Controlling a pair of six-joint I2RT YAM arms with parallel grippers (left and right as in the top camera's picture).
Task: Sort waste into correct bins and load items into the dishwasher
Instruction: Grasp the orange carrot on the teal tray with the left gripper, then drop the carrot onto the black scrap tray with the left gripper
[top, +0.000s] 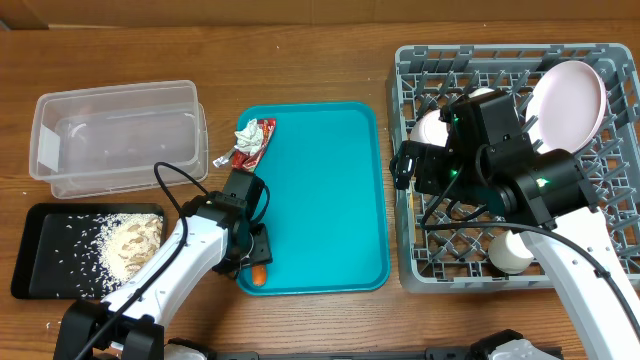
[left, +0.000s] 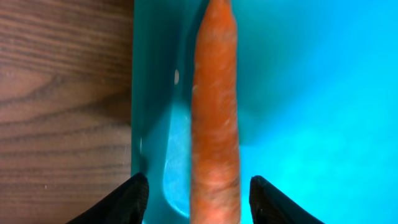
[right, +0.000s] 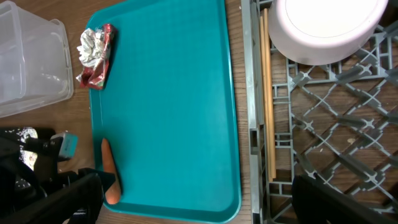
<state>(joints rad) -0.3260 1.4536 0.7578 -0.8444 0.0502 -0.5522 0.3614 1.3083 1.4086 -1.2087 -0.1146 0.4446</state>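
Overhead: dishes (top: 568, 100) sit in the rack (top: 420, 270), rice (top: 130, 245) in the black tray (top: 45, 250). Wrapper (top: 252, 142) and carrot (left: 214, 112) wait on the teal tray (top: 320, 200); my left tool (left: 202, 202) straddles the carrot, spread, untouching; right tool (right: 202, 200) spread wide.

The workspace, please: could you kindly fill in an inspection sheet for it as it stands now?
Surface: wooden table, teal tray in the middle.
Job's things: carrot and wrapper on the teal tray; clear tub empty; rice scraps in black tray; plate, bowl, cup, chopsticks in dish rack.
Clutter: nothing seen.
Grippers: left gripper open, straddling the carrot; right gripper open, empty.
Cables: black cable loops by the left arm.
Surroundings: nothing seen.
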